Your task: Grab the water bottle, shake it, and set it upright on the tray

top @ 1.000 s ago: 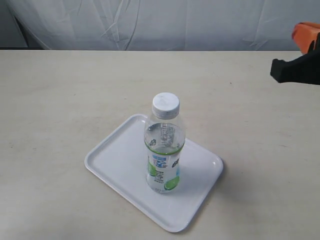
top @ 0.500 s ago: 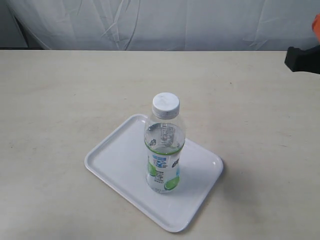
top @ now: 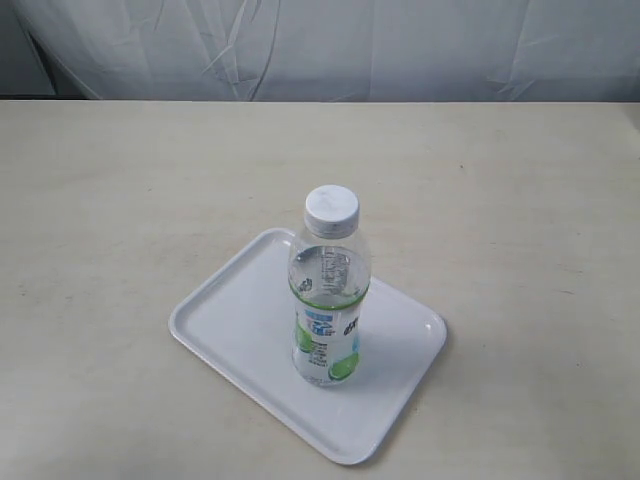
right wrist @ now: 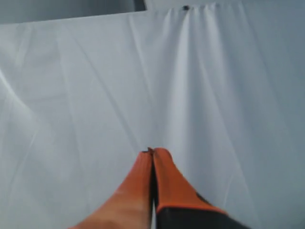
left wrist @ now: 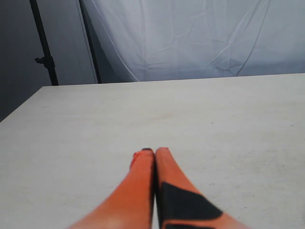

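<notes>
Standing upright near the tray's middle, the water bottle rests free on the white tray. The left gripper hovers clenched above bare tabletop; the right gripper, likewise clenched, faces the far white backdrop.

A pale beige surface meets a wrinkled white backdrop cloth; a black stand pole rises beside the cloth.
</notes>
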Available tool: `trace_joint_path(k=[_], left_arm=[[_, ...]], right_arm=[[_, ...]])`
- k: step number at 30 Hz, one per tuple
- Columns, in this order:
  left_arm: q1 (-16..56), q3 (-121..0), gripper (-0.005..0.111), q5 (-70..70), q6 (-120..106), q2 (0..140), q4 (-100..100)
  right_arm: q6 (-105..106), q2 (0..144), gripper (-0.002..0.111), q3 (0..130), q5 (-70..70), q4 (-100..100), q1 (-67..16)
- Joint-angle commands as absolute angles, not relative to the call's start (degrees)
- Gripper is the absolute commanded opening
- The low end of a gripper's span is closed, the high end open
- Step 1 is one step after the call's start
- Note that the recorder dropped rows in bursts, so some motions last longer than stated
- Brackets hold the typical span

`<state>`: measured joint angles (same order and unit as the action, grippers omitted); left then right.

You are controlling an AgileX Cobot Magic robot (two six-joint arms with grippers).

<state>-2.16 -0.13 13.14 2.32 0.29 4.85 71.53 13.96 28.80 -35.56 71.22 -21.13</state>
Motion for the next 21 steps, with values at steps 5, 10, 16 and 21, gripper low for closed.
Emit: trace_joint_path(k=[5, 10, 16, 21], left_arm=[[-2.17, 0.00, 0.000, 12.89, 2.54, 0.00, 4.97], [-2.17, 0.00, 0.000, 12.89, 2.54, 0.00, 4.97], [-2.17, 0.00, 0.000, 12.89, 2.54, 0.00, 4.97], [-2.17, 0.00, 0.000, 12.89, 2.54, 0.00, 4.97]], right_arm=[[72.00, 9.20, -0.001, 21.70, -30.77, 74.00, -6.44], [58.62, 6.67, -0.001, 13.23, -10.68, 51.70, 1.34], [27.84, 6.51, -0.001, 10.99, 14.68, 25.18, 2.88], [9.17, 6.51, -0.001, 9.62, 15.55, 11.25, 2.88]])
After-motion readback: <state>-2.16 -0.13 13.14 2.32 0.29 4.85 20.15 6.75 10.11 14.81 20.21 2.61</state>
